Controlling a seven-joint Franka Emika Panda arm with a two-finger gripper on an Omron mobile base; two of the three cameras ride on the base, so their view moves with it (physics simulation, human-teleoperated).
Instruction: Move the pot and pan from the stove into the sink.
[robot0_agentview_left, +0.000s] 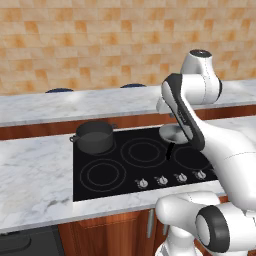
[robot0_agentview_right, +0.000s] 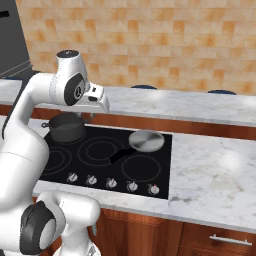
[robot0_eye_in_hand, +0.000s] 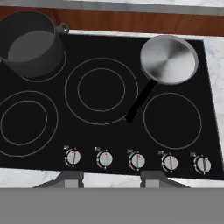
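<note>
1. The pot (robot0_eye_in_hand: 30, 43) is sitting on the stove's (robot0_eye_in_hand: 109, 127) far left burner, its left edge cut off in the hand view.
2. The pan (robot0_eye_in_hand: 168, 59) is lying far right, partly hidden behind the arm in the left base view.
3. The pincer (robot0_eye_in_hand: 111, 178) is hovering open and empty above the knobs (robot0_eye_in_hand: 138, 160).

The arm rises from the base, bends forward at the elbow, and holds its hand high, pointing down. The gripper (robot0_eye_in_hand: 111, 178) hangs in the air, touching nothing, its two fingertips (robot0_eye_in_hand: 70, 178) parted with an empty gap between them.
</note>
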